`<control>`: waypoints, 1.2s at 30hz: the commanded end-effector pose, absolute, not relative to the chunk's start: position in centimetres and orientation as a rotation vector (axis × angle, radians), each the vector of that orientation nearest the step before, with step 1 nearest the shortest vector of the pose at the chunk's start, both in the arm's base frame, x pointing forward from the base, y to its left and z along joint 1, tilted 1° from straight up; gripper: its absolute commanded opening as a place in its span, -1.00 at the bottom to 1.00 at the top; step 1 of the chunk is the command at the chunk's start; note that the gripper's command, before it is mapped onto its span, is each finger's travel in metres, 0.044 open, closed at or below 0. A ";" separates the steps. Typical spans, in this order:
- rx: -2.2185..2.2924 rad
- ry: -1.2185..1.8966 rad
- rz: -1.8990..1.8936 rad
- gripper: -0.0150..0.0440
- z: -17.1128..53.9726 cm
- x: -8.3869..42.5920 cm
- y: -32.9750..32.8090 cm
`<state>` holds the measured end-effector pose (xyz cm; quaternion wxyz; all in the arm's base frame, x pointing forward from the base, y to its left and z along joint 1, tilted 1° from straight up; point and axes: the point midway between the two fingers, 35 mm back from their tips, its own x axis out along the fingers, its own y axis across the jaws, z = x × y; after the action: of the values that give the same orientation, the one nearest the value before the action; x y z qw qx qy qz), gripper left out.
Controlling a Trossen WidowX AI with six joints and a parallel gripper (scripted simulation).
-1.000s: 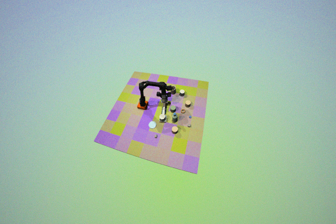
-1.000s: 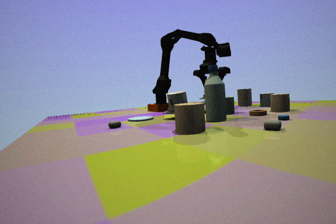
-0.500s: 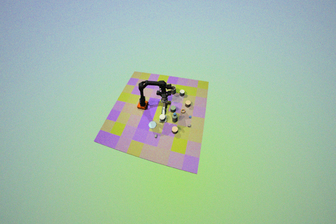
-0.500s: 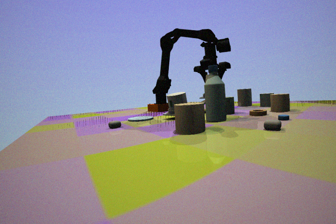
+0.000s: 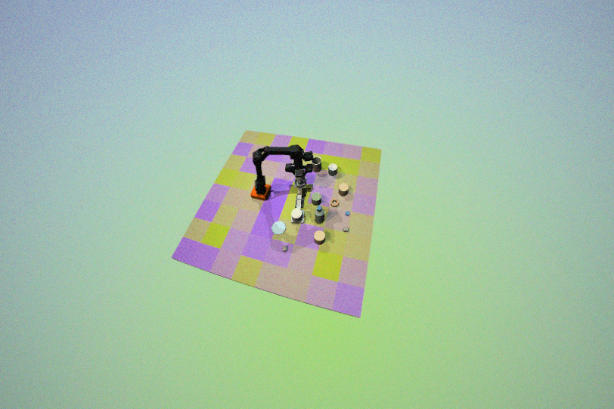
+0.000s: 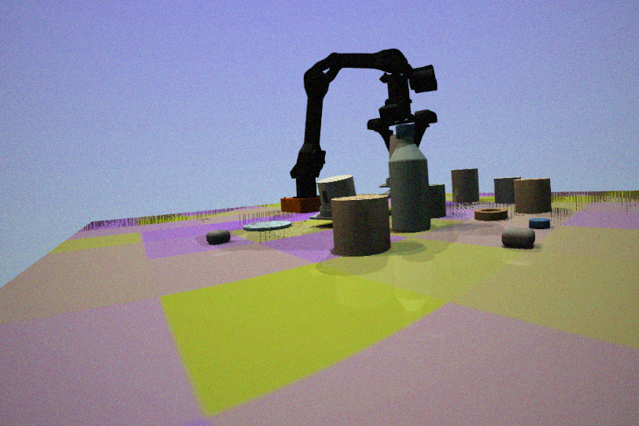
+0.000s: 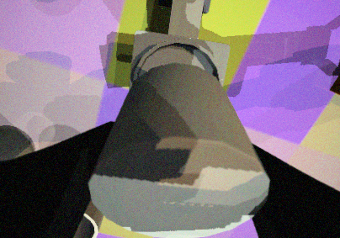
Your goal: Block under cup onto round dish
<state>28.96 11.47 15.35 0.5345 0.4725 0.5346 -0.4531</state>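
grey-green bottle (image 6: 408, 188), brown cylinder (image 6: 360, 224), tan ring (image 6: 489, 213), dark pebble (image 6: 518, 237)
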 end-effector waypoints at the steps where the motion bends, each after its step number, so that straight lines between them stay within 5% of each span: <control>1: 1.138 1.267 -1.066 -0.49 16.3 28.9 11.5; 36: 1.127 1.273 -1.080 -0.49 17.7 28.5 11.3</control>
<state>28.45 11.24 17.77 0.5343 0.4728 0.5344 -0.4533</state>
